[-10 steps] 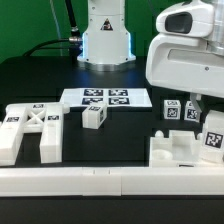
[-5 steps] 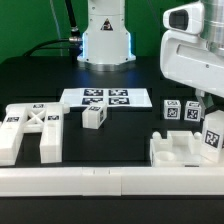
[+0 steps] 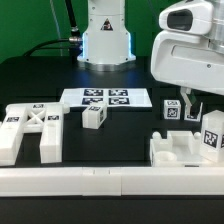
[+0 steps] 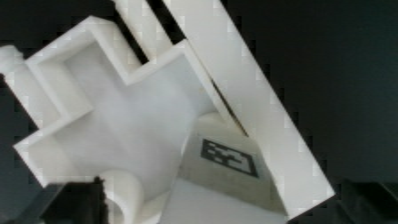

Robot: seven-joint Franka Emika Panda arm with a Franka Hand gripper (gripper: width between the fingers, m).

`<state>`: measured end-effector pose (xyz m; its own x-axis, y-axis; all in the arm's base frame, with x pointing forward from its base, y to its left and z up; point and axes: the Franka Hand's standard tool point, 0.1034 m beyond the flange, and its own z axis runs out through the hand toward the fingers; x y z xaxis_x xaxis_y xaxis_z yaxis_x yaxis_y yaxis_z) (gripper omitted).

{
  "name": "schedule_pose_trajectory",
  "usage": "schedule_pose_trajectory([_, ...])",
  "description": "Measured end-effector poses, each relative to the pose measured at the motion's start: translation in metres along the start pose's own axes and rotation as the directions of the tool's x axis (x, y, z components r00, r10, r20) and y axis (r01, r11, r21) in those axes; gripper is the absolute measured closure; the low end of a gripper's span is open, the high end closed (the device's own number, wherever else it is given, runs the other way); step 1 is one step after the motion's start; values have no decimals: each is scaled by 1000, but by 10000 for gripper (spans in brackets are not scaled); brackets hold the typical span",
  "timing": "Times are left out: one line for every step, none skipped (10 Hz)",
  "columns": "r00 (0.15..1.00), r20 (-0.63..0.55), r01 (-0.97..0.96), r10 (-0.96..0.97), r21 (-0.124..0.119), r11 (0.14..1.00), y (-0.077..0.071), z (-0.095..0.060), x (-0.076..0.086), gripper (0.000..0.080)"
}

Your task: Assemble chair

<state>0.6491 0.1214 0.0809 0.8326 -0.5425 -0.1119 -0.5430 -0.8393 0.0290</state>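
My gripper (image 3: pixel 194 104) hangs at the exterior view's right, just above the white notched seat slab (image 3: pixel 178 150). Its fingers look spread with a white tagged block between them. In the wrist view the gripper (image 4: pixel 214 208) looks down on the slab (image 4: pixel 125 120), and the white tagged block (image 4: pixel 240 110) stands upright on it. The dark fingertips (image 4: pixel 63 200) stand either side of the white parts without touching them. Two tagged leg blocks (image 3: pixel 172 110) (image 3: pixel 213 135) stand behind and right of the slab. The X-braced panel (image 3: pixel 30 130) lies at the left. A small tagged cube (image 3: pixel 93 117) sits in the middle.
The marker board (image 3: pixel 100 98) lies flat behind the cube. A long white border rail (image 3: pixel 100 182) runs along the front edge. The robot base (image 3: pixel 105 40) stands at the back centre.
The gripper has opened, so its fingers now show above the seat slab. The upright tagged block on the slab has turned a little; the other parts on the table have not moved.
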Motion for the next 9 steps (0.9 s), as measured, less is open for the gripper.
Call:
schedule_pose_trajectory([996, 0, 90, -90, 0, 996, 0, 0, 0, 151])
schedule_pose_trajectory([984, 0, 180, -180, 0, 984, 1, 0, 1, 150])
schedule_pose_trajectory([968, 0, 251, -251, 0, 968, 1, 0, 1, 150])
schedule_pose_trajectory([917, -9, 398, -399, -37, 916, 3, -1, 2, 150])
schedule_pose_trajectory([851, -23, 524, -525, -55, 850, 1, -2, 3, 150])
schedule_pose_trajectory([795, -31, 603, -605, -62, 795, 0, -1, 4, 150])
schedule_pose_trajectory([757, -32, 650, -653, -66, 757, 0, 0, 5, 150])
schedule_pose_trajectory([673, -36, 736, -739, -74, 673, -1, 0, 7, 150])
schedule_pose_trajectory([598, -37, 797, -801, -83, 599, -2, -1, 9, 150])
